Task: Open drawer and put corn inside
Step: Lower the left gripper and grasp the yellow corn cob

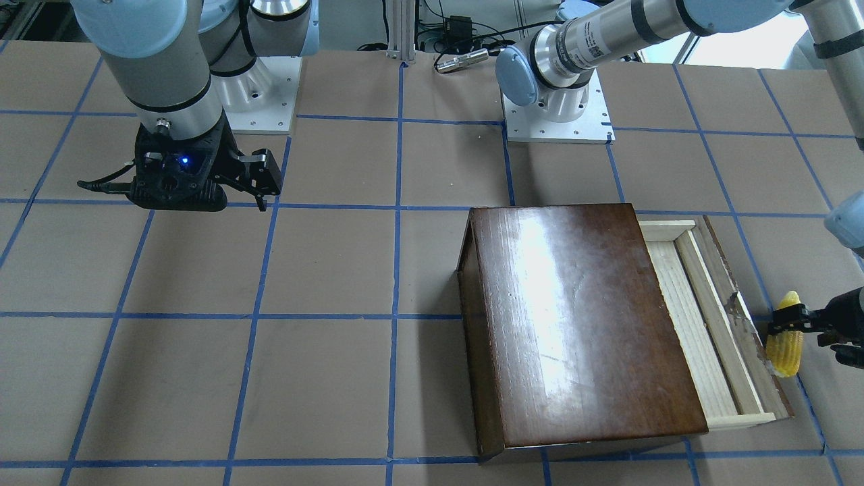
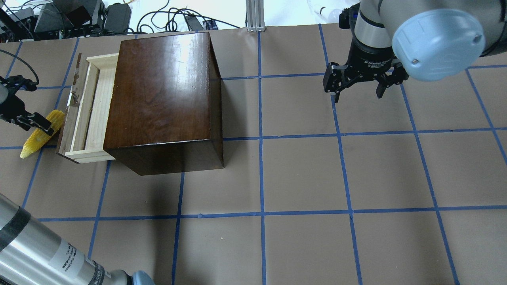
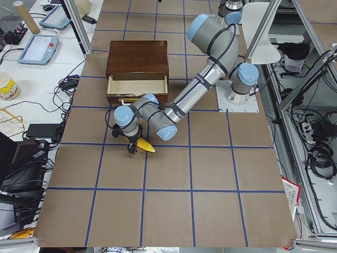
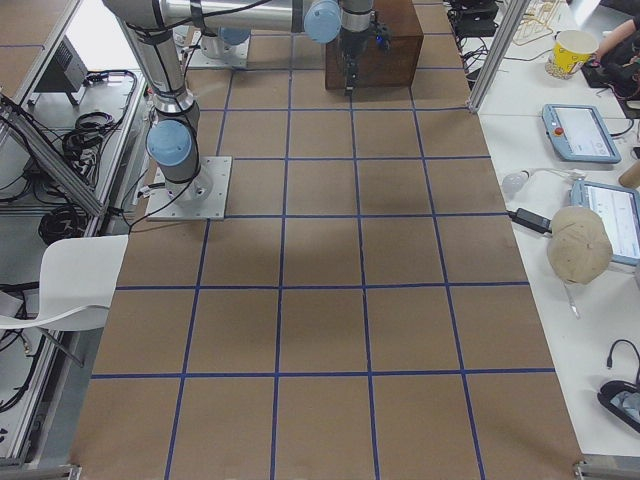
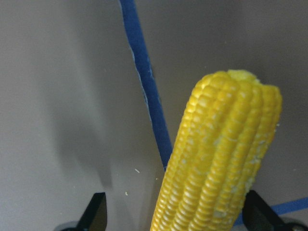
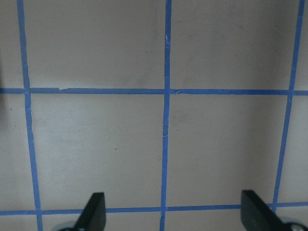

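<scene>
The opening was done: the drawer (image 1: 688,304) stood part-way out of the dark box (image 1: 574,317), which sat by the tabletop (image 1: 324,270) edge across from the robot. It faced the tabletop's left end and showed only a narrow strip of pale tray behind its scuffed front panel (image 2: 67,118). The step in hand looked to me like the pick-up. The corn (image 1: 784,347) was still outside, just beside that front panel on the side toward the left end and running roughly parallel to it. I could not tell whether it rested on the tabletop or was already a little off it. The left claw (image 5: 175,216) was down around it with its jaws spread wide. The cob stood between them, close to one finger and clear of the other, so I judged it not yet gripped. The right claw (image 2: 357,94) hung open and empty over bare tabletop toward the right end, well apart from the box. Next, I reckoned, the left claw had to close on the cob, lift it clear of the front panel and carry it sideways over the tray. With so little of the tray exposed, the cob would have to stay lengthwise along it before being let go.
</scene>
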Available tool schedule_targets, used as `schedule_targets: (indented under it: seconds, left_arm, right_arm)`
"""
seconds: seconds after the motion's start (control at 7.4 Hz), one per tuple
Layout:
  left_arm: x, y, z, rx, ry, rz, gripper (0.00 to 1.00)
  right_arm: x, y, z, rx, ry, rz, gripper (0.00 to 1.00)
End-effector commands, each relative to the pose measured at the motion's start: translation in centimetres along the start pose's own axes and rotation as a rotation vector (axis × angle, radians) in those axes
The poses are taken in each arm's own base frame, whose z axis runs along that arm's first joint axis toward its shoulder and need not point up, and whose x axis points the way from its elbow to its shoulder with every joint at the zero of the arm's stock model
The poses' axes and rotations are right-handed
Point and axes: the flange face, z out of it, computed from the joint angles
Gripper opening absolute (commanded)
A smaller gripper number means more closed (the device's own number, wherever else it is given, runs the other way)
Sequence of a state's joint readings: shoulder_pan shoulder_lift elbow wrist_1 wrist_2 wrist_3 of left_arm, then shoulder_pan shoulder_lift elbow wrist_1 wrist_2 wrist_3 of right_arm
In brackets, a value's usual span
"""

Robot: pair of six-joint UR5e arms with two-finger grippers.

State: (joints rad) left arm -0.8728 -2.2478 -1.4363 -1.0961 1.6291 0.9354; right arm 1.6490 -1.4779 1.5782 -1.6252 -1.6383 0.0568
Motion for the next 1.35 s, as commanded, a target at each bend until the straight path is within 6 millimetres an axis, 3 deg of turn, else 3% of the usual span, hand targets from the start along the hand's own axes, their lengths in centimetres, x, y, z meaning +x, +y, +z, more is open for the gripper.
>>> schedule_targets:
  seconds: [0.0, 0.14, 0.27, 0.41, 0.54, 0.68, 1.22]
  left_arm:
    - [0.4, 0.2, 0.7, -0.007, 0.012, -0.002, 1.00]
    - [0.4, 0.2, 0.7, -0.008, 0.013, 0.001, 0.87]
    - [0.5, 0.2, 0.8, -0.005, 0.017, -0.005, 0.63]
    - [0.5, 0.3, 0.4, -0.003, 0.015, -0.002, 0.31]
    - [0.5, 0.3, 0.3, -0.002, 0.013, -0.001, 0.09]
    - [0.5, 0.3, 0.2, 0.000, 0.013, 0.005, 0.00]
    - [0.5, 0.4, -0.8, 0.006, 0.000, 0.012, 0.00]
  right_arm:
    - [0.0, 0.0, 0.0, 0.000, 0.000, 0.000, 1.00]
    - [0.0, 0.0, 0.1, -0.002, 0.000, 0.000, 1.00]
    - [0.0, 0.0, -0.1, 0.001, 0.000, 0.000, 1.00]
    - [0.0, 0.0, 0.0, 0.001, 0.000, 0.000, 1.00]
    - [0.0, 0.0, -0.1, 0.001, 0.000, 0.000, 1.00]
    - [0.0, 0.0, 0.0, 0.000, 0.000, 0.000, 1.00]
    - [0.0, 0.0, 0.1, -0.002, 0.000, 0.000, 1.00]
